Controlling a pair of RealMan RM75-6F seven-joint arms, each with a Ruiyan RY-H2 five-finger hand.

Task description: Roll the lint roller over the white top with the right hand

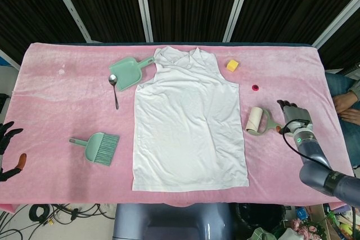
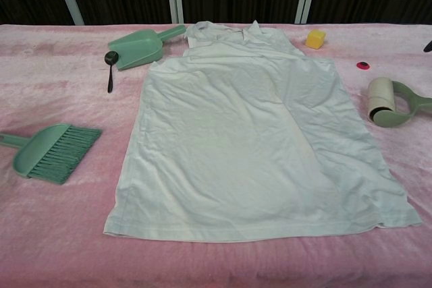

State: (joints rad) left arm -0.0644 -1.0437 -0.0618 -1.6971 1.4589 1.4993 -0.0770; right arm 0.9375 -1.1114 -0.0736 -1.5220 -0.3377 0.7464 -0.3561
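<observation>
The white top lies flat, spread out in the middle of the pink cloth. Just off its right edge lies the lint roller, a white roll in a green frame with its handle pointing right. My right hand hovers beside the handle's end without holding it; the chest view shows the handle bare and only a dark sliver of the hand at the right edge. At the far left edge, off the table, my left hand has its fingers apart and holds nothing.
A green dustpan and a spoon lie left of the collar. A green brush lies further left. A yellow cube and a small red cap sit at the back right. A person sits at the right.
</observation>
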